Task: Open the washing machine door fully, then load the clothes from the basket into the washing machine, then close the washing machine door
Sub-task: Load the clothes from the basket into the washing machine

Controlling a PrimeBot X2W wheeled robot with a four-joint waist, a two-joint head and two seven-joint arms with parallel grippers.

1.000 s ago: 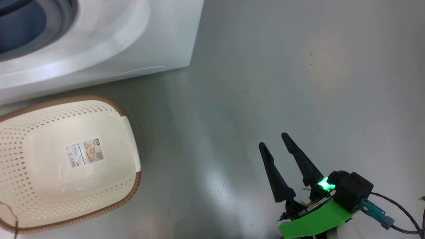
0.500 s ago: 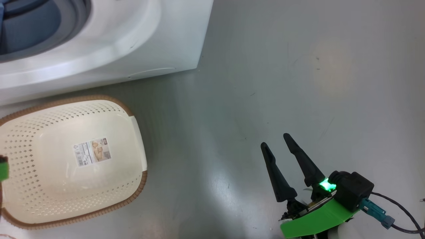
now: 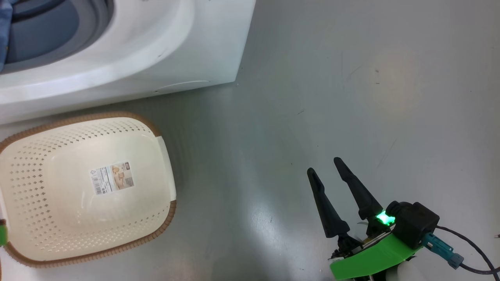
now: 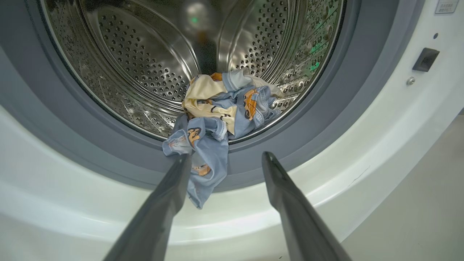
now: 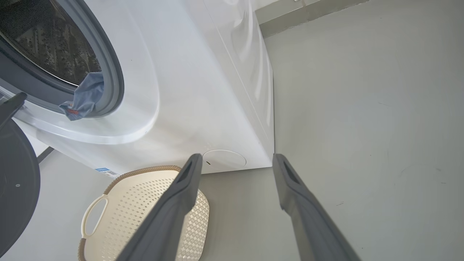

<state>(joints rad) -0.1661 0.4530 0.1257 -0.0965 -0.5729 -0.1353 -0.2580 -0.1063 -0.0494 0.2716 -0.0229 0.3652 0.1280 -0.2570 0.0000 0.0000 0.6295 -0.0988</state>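
The clothes (image 4: pixel 214 108) hang over the lip of the drum (image 4: pixel 145 65), narrowing its mouth; the basket (image 3: pixel 58 218) stands before the washer (image 3: pixel 175 50), open floor (image 3: pixel 312 97) to its right.

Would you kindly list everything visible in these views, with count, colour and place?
washing machine: one, white, on the floor
washing machine door: one, black, open, right wrist view's left edge
clothes: one bundle, light blue, cream and orange, in the drum mouth, one piece over the grey ring
basket: one, cream, brown rim, empty, before the machine
label sticker: one, white, on the basket's bottom
left gripper: one, dark, open, before the drum mouth
right gripper: one, dark, open, above bare floor
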